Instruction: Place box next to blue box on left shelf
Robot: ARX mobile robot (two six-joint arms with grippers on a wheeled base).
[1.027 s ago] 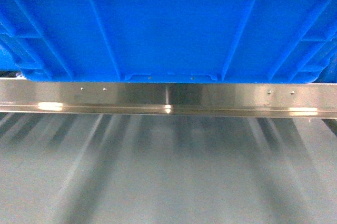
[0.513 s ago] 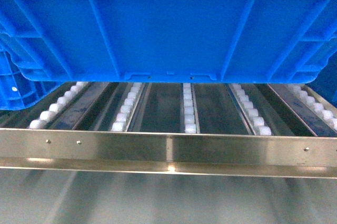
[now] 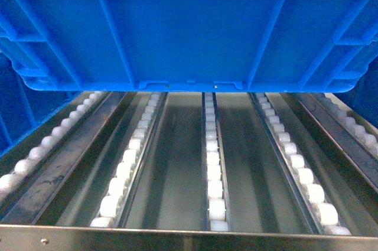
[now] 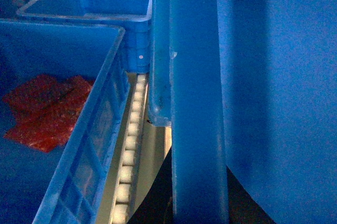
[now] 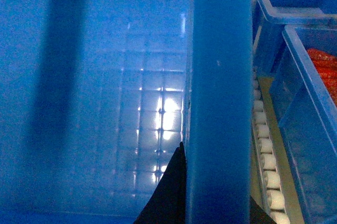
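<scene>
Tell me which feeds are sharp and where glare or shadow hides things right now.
Head view: sharp, the box fills the top, soft sheen on the left shelf. Left wrist view: dim, grainy, the rim close and soft. Right wrist view: bright glare patch through the box floor, a dark shadow band at left.

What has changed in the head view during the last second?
The shelf has slid down the picture: its front rail went from just under the box to the bottom edge, so the roller lanes now show. This fits the robot moving closer. The box stayed at the top of the view, held above the lanes.
</scene>
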